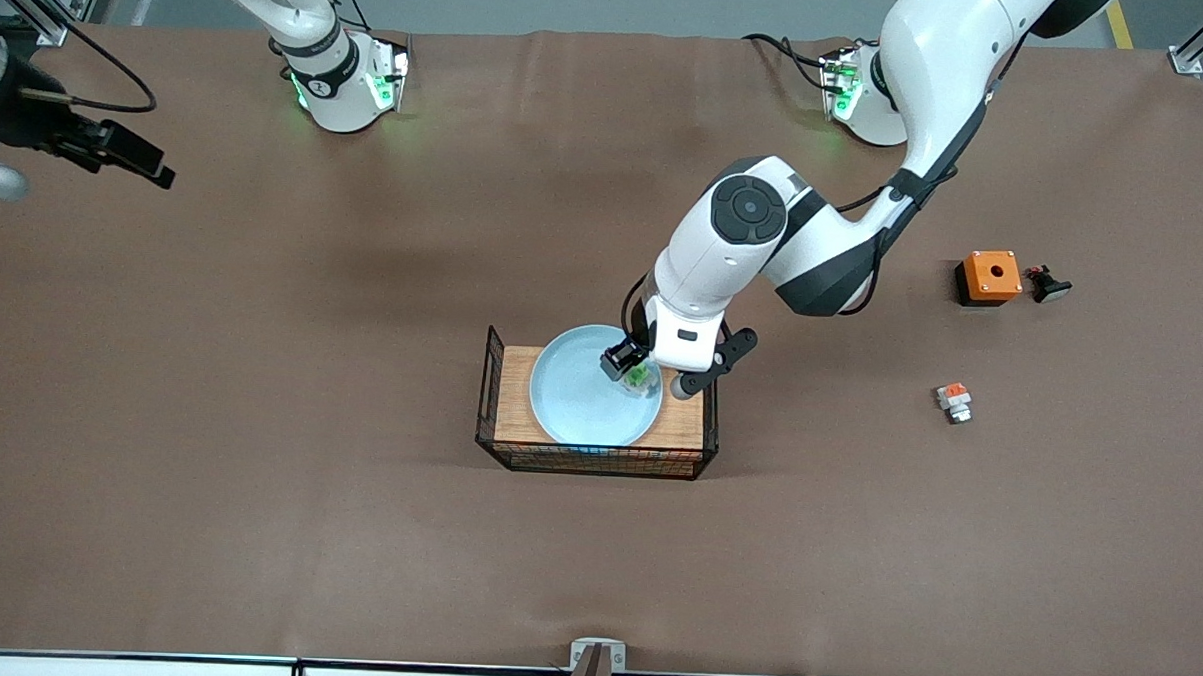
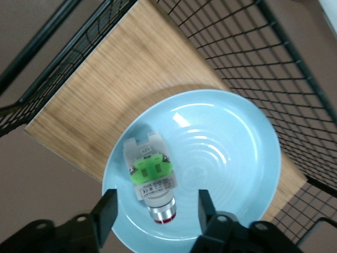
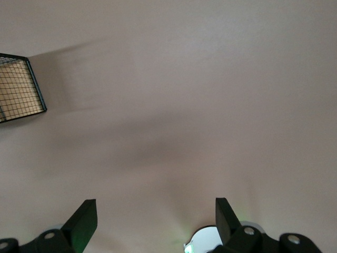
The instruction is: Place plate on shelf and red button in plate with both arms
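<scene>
Brown covering spans the bench (image 1: 259, 416), where the pale-blue round plate (image 1: 579, 397) sits on the wooden tray in its black wire basket (image 1: 486, 394) and the small white switch block with a green patch and red end (image 2: 150, 176) lies in that plate. Left gripper (image 2: 152, 211) hangs just over it, fingers (image 2: 108, 208) parted and clear of the block, so I judge the best move is a straight lift without nudging it. Right gripper (image 3: 155, 213) is in motion with fingers wide over bare bench toward the right arm's end.

The plate (image 1: 584, 397) is sitting on the wooden tray (image 1: 514, 395) inside the wire basket (image 1: 489, 399). The red button (image 2: 150, 176) is lying on the plate. Toward the left arm's end of the table, a switch block (image 1: 955, 400) is lying nearer the front camera than a box (image 1: 989, 276).
</scene>
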